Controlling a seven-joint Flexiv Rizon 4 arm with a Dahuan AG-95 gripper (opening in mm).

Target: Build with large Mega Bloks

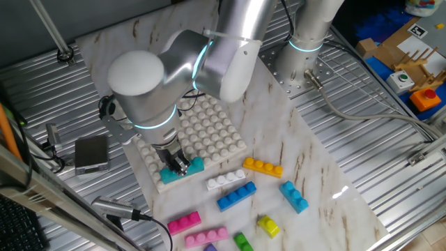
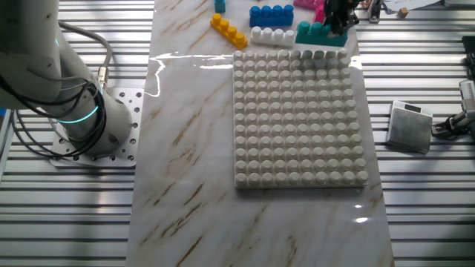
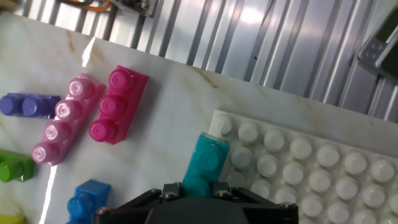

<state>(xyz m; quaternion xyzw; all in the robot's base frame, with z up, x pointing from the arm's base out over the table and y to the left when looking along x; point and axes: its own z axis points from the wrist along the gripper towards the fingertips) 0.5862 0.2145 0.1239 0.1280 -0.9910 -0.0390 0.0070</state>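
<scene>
Nearest the hand camera, the gripper (image 3: 200, 190) is closed on the teal brick (image 3: 207, 163), which is held above the corner edge of the white studded baseplate (image 3: 311, 162). If the brick's sockets do not line up with the studs, I think pressing could tilt it, or push the baseplate across the marble table (image 2: 185, 148). Opening too early could leave the brick loose.

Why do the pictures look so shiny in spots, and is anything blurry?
In the other fixed view, lamp glare streaks the marble table near the white baseplate. One fixed view has a small bright glint at the table's edge. In the hand view, the pincer at the bottom is dark and soft, the teal block slightly blurred, and the metal slats shine.
</scene>
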